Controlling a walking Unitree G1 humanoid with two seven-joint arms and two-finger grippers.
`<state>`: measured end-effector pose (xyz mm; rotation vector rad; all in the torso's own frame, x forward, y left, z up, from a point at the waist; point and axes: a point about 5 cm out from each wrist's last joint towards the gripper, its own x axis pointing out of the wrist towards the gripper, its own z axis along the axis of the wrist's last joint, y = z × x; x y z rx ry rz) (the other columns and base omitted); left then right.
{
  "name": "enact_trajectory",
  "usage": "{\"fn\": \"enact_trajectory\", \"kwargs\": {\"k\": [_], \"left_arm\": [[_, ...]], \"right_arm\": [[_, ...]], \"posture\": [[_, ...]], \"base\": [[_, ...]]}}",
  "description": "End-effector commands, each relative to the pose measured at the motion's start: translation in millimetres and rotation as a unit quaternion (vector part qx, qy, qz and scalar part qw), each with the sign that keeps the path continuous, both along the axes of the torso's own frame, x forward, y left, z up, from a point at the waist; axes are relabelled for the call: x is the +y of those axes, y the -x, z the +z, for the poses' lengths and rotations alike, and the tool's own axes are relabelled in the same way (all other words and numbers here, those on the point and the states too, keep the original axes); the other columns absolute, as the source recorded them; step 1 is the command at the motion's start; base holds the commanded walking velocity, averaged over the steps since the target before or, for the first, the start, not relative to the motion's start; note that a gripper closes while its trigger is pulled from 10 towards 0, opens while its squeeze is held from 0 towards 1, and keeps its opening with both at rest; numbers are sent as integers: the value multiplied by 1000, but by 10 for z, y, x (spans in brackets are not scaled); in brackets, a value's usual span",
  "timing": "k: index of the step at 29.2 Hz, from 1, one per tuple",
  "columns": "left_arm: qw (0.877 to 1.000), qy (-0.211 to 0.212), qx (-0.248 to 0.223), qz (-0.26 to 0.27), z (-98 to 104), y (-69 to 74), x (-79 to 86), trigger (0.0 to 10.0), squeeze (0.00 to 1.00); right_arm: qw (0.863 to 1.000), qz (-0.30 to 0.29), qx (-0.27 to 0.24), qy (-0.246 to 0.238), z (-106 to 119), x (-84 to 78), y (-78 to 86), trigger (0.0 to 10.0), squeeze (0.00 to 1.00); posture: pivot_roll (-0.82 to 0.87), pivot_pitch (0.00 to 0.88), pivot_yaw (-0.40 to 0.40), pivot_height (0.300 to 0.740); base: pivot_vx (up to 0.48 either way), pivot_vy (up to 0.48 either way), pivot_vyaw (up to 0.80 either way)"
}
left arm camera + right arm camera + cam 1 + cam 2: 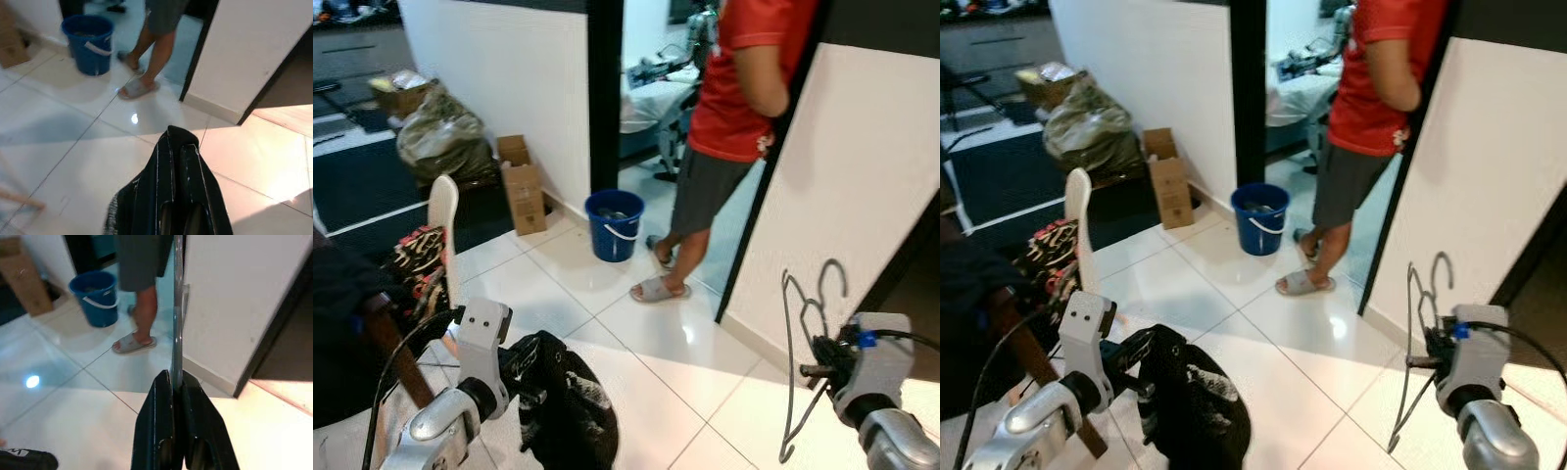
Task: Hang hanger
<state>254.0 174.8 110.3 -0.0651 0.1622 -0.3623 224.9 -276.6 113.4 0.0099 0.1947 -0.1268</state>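
The right gripper (177, 382) is raised at the robot's right, its two black fingers (159, 421) pressed together on a thin wire hanger (800, 343), which stands nearly upright in the clamp with its hook uppermost and its wire frame trailing down toward the floor; in the right wrist view the wire runs straight up from between the fingertips, in front of the white wall panel (847, 186). The left gripper (178, 147) is held low at the robot's left, its fingers close together and pinching a black garment (558, 397) with pale flecks, which hangs down from them above the white floor tiles (646, 362); the fingers are bare and plainly seen, with the cloth held between them. Ahead, a person (734, 108) in a red shirt, grey shorts and grey slippers stands in a doorway beside the dark door frame (604, 98), one foot on the glossy tiles; a blue bucket (615, 224) with a white handle sits on the floor just beside the person's feet, near the base of the frame. Further to the robot's left a cardboard box (522, 184) leans against the white wall, with a bulging plastic bag (440, 137) behind it; a white chair back (442, 220) rises nearer the robot, with patterned cloth (416, 259) just beside it.
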Motion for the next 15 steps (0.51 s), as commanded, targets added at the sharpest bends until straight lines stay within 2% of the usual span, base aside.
{"fn": "enact_trajectory", "kwargs": {"k": [1, 2, 5, 7, 8, 9, 15], "left_arm": [[1000, 7, -2, -6, 37, -18, 42, 10000, 0], [1000, 11, 2, -8, 35, 4, 55, 10000, 0], [1000, 14, 4, -8, 34, 20, 65, 10000, 0], [1000, 23, 8, -4, 25, 40, 103, 10000, 0], [1000, 23, 8, -4, 25, 40, 103, 10000, 0], [999, 30, 11, -1, 17, 51, 116, 10000, 0], [999, 33, 6, 3, 36, 44, 108, 10000, 0]], "right_arm": [[999, 31, -4, -32, 2, 128, -5, 10000, 0], [997, 43, -8, -62, 9, 153, -27, 10000, 0], [995, 50, -12, -84, 14, 164, -43, 10000, 0], [988, 58, -21, -139, 25, 143, -102, 10000, 0], [988, 58, -21, -139, 25, 143, -102, 10000, 0], [984, 70, -18, -160, 12, 141, -142, 10000, 0], [981, 85, -3, -174, -22, 185, -184, 10000, 0]], "posture": [[-60, 0, 13, 740], [-46, 0, 8, 740], [-46, 0, 8, 740], [-24, 0, -12, 740], [-24, 0, -12, 740], [-25, 0, -18, 740], [-22, 0, -25, 740]], "base": [[0, 0, -800], [0, 0, -800], [0, 0, -800], [0, 0, -800], [0, 0, -800], [0, 0, -800], [0, 0, -800]]}}
